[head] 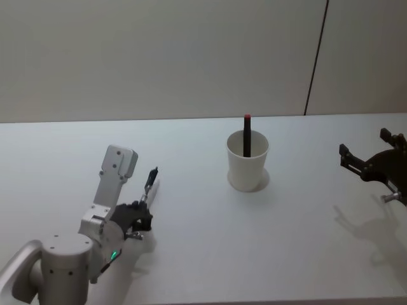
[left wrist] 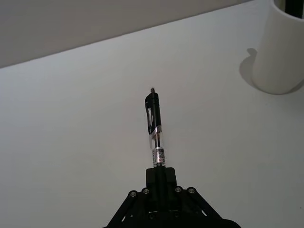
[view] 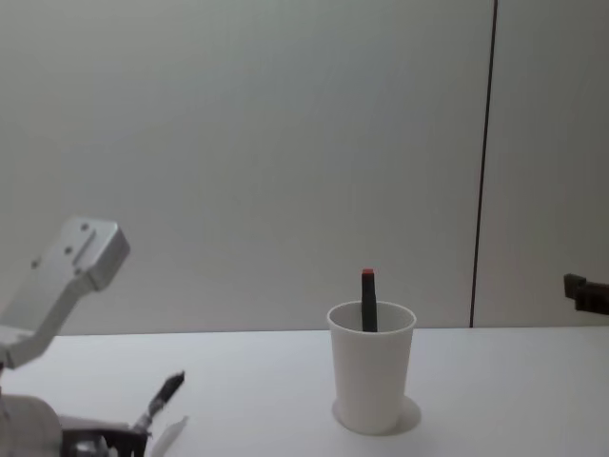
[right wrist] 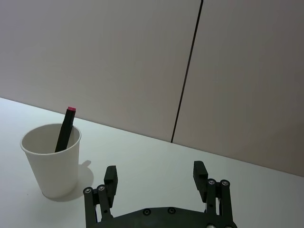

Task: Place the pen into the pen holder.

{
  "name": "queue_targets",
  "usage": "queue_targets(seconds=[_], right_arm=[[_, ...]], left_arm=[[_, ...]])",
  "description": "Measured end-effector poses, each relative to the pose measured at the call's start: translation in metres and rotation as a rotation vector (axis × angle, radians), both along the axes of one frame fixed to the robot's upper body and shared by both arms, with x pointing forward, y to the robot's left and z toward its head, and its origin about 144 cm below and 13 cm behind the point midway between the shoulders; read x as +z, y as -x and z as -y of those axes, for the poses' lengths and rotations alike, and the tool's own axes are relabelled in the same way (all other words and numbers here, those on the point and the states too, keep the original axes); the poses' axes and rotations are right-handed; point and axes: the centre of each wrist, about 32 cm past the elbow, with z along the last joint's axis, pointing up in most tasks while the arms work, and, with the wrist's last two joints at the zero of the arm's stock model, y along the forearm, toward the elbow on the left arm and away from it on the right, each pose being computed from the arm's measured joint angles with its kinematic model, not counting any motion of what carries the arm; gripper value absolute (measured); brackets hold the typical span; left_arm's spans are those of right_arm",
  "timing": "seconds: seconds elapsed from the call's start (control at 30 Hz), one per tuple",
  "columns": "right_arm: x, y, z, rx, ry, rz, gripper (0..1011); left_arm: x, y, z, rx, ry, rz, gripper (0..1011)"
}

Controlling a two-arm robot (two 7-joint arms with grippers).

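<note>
White table (head: 203, 254): the pen (head: 151, 180) is at the near left, one end pinched in my left gripper (left wrist: 160, 172), well apart from the cup (head: 247, 170). Gripped so low, it may swivel and catch the rim. My right gripper (right wrist: 155, 170) hangs spread at right.

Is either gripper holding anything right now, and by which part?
The left gripper holds the pen by the end opposite its clip. The right gripper is open, empty.
</note>
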Motion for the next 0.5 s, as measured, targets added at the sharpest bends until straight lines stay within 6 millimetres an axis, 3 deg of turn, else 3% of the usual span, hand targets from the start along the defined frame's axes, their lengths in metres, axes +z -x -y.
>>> queue_targets(seconds=[0.5], right_arm=[[0.0, 0.0, 0.0, 0.0, 0.0, 0.0, 1002]], left_arm=[[0.019, 0.008, -0.01, -0.125, -0.058, 0.186, 129]])
